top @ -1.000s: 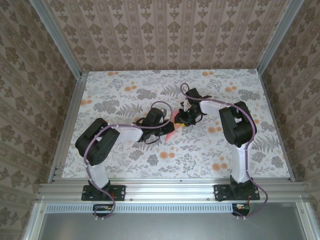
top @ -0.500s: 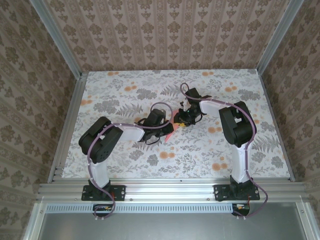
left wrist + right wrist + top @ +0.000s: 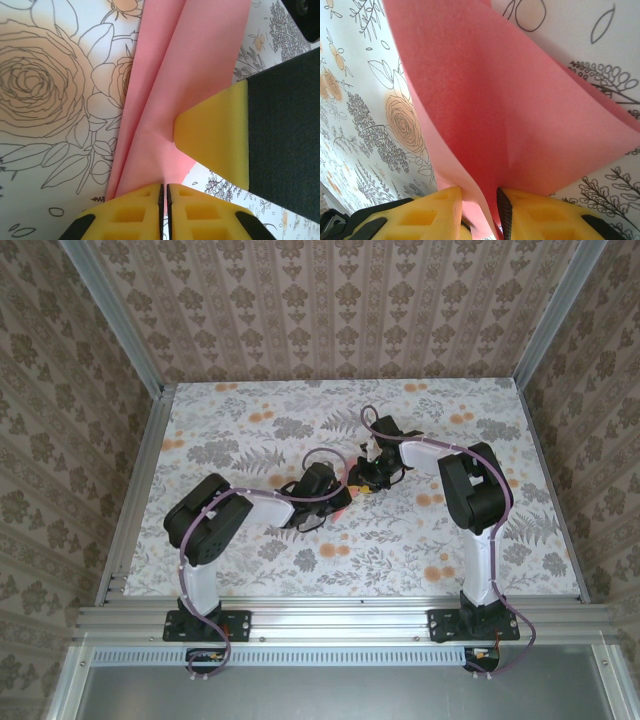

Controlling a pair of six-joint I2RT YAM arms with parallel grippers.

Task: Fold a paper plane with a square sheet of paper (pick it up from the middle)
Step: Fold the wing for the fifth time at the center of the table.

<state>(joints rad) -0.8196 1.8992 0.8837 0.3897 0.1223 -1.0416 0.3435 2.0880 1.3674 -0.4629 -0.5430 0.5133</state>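
The pink-red sheet of paper [image 3: 195, 65] is folded lengthwise into a narrow creased strip and lies over the flower-print table. My left gripper [image 3: 164, 189] is shut on its near end, the centre crease running to the left of the slit between the pads. My right gripper [image 3: 480, 200] stands slightly open, with loose paper [image 3: 485, 110] layers fanning up from between its fingers. One yellow right fingertip [image 3: 215, 135] rests on the paper just beyond the left jaws. In the top view the left gripper [image 3: 340, 498] and right gripper [image 3: 362, 483] meet mid-table, almost covering the paper.
The flower-print table [image 3: 250, 430] is fenced by aluminium rails [image 3: 135, 490] at the sides and front. Patterned walls [image 3: 330, 300] rise behind and to both sides. Both arm bases sit at the near edge.
The left arm has slid right, closer to the right gripper, covering more of the paper. The right jaws have eased apart a little. The right arm has stayed put.
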